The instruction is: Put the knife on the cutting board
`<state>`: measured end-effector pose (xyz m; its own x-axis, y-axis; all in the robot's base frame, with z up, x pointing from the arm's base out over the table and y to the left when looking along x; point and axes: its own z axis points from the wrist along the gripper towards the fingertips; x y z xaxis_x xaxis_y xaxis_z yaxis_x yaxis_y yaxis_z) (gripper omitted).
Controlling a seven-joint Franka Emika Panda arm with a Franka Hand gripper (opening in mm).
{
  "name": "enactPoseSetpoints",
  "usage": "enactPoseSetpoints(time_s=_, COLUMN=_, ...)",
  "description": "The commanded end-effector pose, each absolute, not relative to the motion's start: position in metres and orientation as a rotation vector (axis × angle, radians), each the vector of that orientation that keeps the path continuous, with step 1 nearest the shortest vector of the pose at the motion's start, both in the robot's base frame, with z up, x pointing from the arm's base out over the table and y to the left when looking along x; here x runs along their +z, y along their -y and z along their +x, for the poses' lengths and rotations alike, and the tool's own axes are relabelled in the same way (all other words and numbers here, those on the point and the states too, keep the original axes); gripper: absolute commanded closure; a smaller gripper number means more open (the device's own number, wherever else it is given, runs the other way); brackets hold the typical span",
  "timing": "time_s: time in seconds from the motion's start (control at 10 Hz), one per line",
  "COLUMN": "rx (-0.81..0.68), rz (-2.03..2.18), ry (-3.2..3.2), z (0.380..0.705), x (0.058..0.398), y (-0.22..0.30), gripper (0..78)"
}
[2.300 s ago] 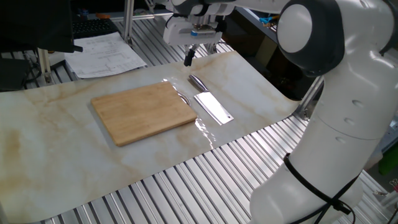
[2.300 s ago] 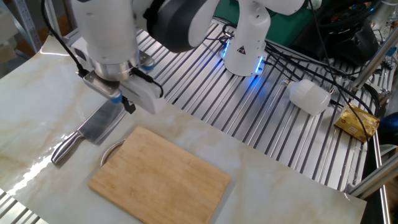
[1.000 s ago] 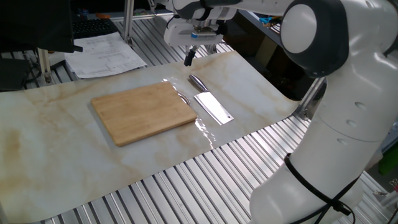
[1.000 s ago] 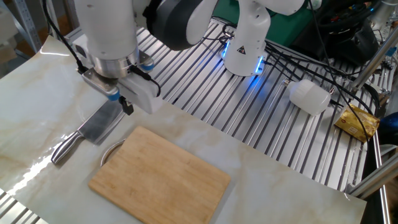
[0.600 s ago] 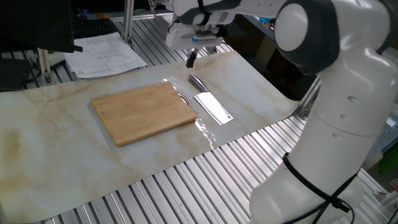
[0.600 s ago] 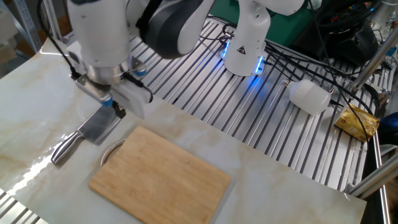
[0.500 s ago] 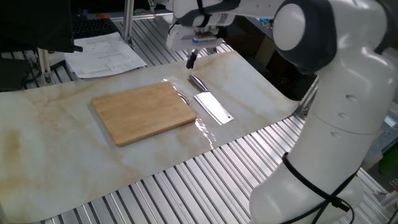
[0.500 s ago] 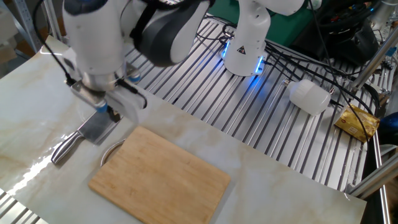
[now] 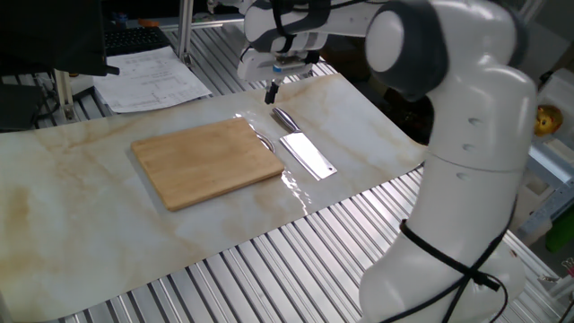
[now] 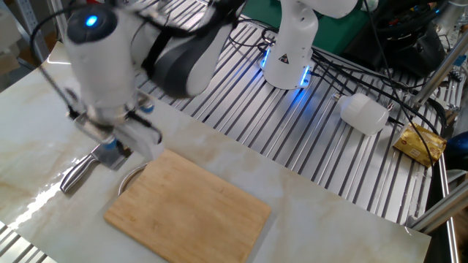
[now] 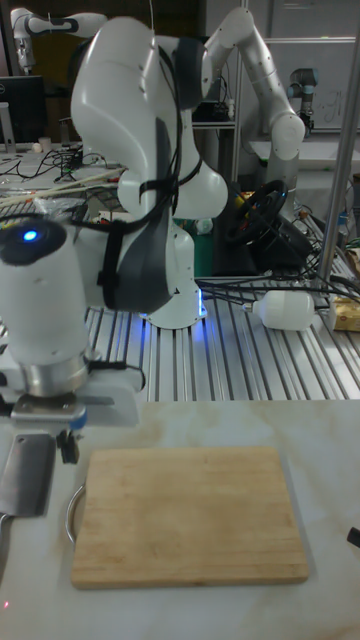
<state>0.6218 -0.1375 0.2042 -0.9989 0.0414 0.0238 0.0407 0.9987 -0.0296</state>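
The knife lies flat on the marbled mat just right of the cutting board, its handle pointing toward the far edge. My gripper hangs over the gap between the knife and the board, its dark fingers together at the middle of the hand with nothing between them. In the other fixed view the blurred gripper covers most of the blade, and only the knife handle and part of the blade show beside the cutting board. The tall view has the gripper near the knife, left of the cutting board.
Papers lie at the mat's far left corner. A white cylinder and a yellow packet rest on the slatted metal table beyond the mat. The arm's base stands behind. A metal loop handle sticks out of the board toward the knife.
The arm has swung and the gripper has dropped lower toward the knife, now covering most of the blade in the other fixed view. Knife and board have not moved.
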Motion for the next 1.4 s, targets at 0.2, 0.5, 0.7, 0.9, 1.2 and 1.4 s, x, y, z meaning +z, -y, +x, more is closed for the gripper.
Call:
enactPoseSetpoints(time_s=0.2, rx=0.055, rz=0.007, ry=3.122, z=0.665, x=0.167, y=0.182, gripper=77.6)
enactPoseSetpoints(time_s=0.5, rx=0.057, rz=-0.152, ry=3.086, z=0.665, x=0.167, y=0.182, gripper=77.6)
enactPoseSetpoints(time_s=0.7, rx=0.070, rz=-0.202, ry=3.066, z=0.665, x=0.167, y=0.182, gripper=77.6)
enactPoseSetpoints(time_s=0.9, rx=0.069, rz=-0.243, ry=3.080, z=0.665, x=0.167, y=0.182, gripper=77.6)
enactPoseSetpoints(time_s=1.2, rx=0.034, rz=-0.135, ry=3.089, z=0.663, x=0.164, y=0.187, gripper=77.6)
enactPoseSetpoints(time_s=1.4, rx=0.039, rz=-0.128, ry=3.096, z=0.657, x=0.152, y=0.206, gripper=77.6)
